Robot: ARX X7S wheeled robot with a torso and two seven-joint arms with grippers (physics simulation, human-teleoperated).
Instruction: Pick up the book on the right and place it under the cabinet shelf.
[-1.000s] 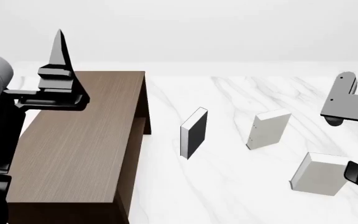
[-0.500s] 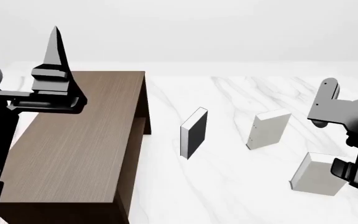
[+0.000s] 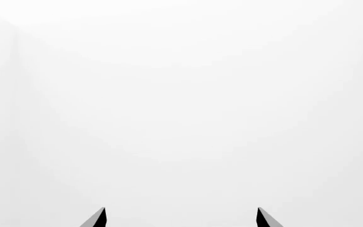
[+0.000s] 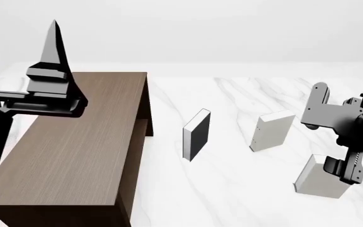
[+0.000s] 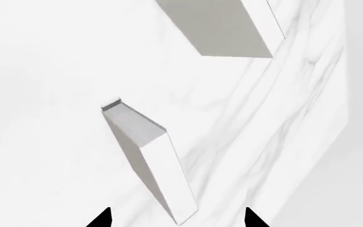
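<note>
A black-covered book (image 4: 197, 134) with white page edges is standing upright on the white marbled surface (image 4: 232, 189), just right of the cabinet's open side. Further right, another pale grey book (image 4: 272, 131) is standing upright too, well apart from the black one and leaning on nothing.

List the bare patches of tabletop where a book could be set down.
Free: marble between the cabinet and the black book; the strip in front of the black book and middle pale book. Crowded: around the right book, under the right tool.
</note>
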